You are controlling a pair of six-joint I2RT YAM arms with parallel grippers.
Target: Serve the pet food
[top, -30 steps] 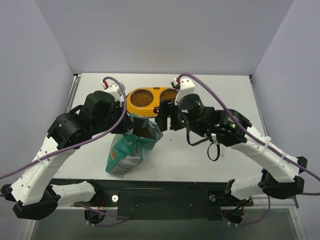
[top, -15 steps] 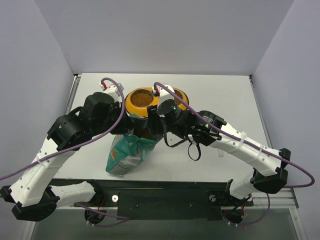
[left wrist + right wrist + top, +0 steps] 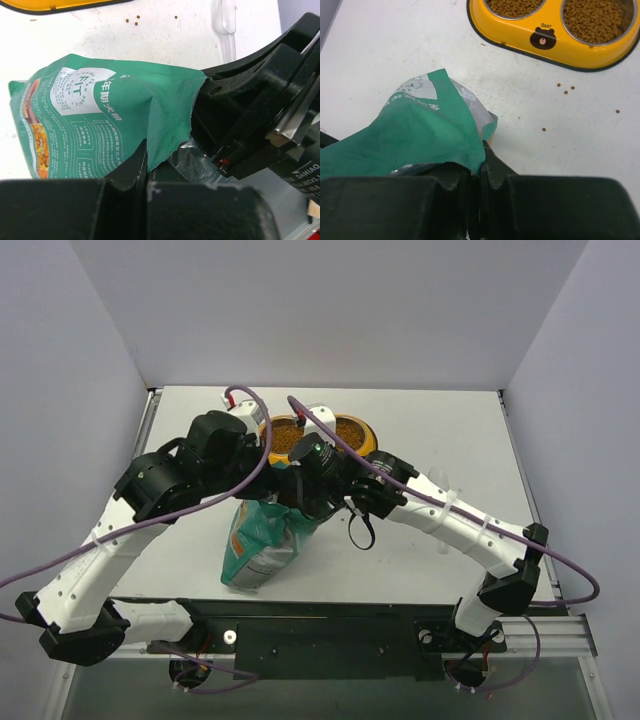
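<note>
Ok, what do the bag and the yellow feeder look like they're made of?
Bag: thin flexible plastic film, printed green outside, with a silvery foil-like lining at the torn mouth; it creases and folds softly. Feeder: probably moulded plastic, glossy yellow with smooth rounded edges. Its bowl inserts look like metal, judging by the thin shiny grey rims.

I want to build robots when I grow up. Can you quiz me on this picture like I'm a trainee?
1. True or false: both bowls of the yellow feeder hold pet food.
2. What is the right end effector pinching? A) the green bag B) the feeder C) nothing
3. Fill in: a few stray pellets lie on the white ____.
Key: 1 true; 2 A; 3 table.
</note>
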